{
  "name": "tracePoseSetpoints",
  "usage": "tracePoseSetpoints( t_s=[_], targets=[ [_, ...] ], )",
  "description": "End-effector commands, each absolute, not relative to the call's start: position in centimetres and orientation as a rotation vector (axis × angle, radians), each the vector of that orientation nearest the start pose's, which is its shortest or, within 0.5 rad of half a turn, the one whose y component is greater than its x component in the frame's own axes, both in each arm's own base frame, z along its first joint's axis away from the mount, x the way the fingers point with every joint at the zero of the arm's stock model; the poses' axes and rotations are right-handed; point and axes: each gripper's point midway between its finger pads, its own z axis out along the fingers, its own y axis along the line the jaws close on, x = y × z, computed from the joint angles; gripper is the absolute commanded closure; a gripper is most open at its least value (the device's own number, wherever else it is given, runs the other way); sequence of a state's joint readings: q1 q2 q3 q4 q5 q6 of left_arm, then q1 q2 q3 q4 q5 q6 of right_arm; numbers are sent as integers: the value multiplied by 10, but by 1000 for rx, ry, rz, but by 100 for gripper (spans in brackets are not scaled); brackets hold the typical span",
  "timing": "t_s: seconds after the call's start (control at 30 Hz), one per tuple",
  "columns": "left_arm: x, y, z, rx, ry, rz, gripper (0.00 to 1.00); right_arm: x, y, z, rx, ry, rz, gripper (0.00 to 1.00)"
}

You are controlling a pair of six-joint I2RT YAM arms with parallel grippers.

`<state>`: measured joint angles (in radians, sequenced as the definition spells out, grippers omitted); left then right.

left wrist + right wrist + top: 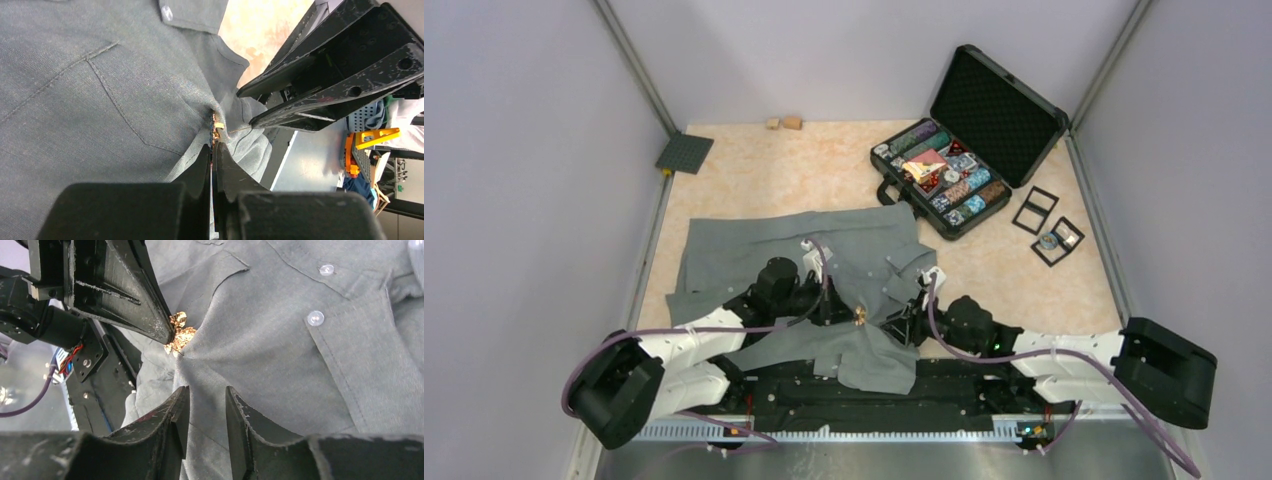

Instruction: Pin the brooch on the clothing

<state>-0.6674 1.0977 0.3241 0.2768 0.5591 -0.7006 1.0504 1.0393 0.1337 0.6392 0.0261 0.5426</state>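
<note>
The grey shirt (pixel 794 250) lies spread on the table, its near part bunched up between my two arms. The small gold brooch (pixel 861 317) sits against a raised fold of the shirt near the chest pocket (pixel 125 95). My left gripper (pixel 214 146) is shut on the brooch (pixel 217 131), which sticks out at its tips. In the right wrist view the brooch (pixel 180 332) shows at the left gripper's fingertips (pixel 165 332). My right gripper (pixel 206 395) is open just short of the brooch, with shirt cloth (pixel 280 355) beneath its jaws. Two pale buttons (pixel 315 318) show on the placket.
An open black case (pixel 944 175) of poker chips stands at the back right, lid (pixel 999 112) raised. Two black frames (pixel 1046 225) lie to its right. A dark square plate (pixel 685 153) and small wooden blocks (pixel 784 123) lie at the back. Grey walls enclose the table.
</note>
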Motion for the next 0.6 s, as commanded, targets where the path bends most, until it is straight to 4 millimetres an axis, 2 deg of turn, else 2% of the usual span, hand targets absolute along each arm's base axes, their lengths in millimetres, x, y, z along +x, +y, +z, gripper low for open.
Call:
tracePoseSetpoints(
  t_s=[0.0, 0.57],
  targets=[
    [155, -278, 115, 400, 2191, -1440, 100, 145, 307, 123, -507, 1798, 1180, 68],
    [154, -279, 115, 400, 2192, -1460, 100, 143, 324, 123, -530, 1800, 1237, 79]
  ],
)
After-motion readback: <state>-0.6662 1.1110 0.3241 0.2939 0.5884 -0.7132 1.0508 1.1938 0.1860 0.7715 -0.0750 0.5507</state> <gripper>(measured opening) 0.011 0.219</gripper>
